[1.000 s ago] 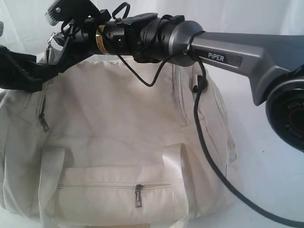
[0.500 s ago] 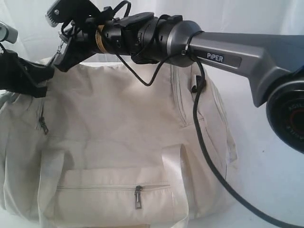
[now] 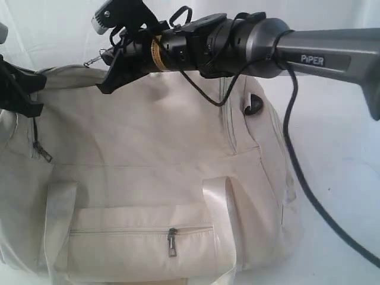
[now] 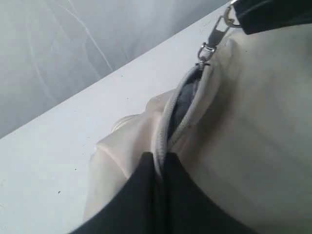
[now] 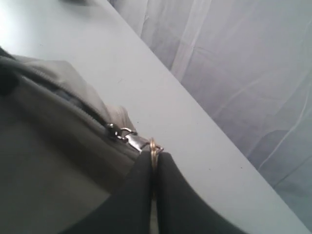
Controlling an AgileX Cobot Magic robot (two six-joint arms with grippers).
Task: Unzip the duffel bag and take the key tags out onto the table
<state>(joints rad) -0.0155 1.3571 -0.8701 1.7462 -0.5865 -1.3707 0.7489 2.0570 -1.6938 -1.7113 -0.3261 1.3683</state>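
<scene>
Duffel bag [image 3: 148, 154] on the table [image 3: 338, 148], front pocket zipper [image 3: 172, 241] nearest, shut. Beyond, along the top seam: left gripper [image 4: 158, 168] clenched on the bag's zipper edge at its end; right gripper [image 5: 153, 158], arm stretched level across the bag, pinching the top zipper pull [image 5: 134, 140]; grey lining [image 4: 183, 105] showing between the 2.

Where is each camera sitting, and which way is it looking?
Exterior view: stands off the arms, facing the duffel bag's pocket side; the right arm crosses the top, and the left tool shows at the left edge.
Left wrist view: rides the left wrist, looking along its shut tool, which pinches the bag's zipper edge, toward the table.
Right wrist view: rides the right wrist, looking along the right tool, shut on the zipper pull.
Shared: both wrist views show that zipper pull.
</scene>
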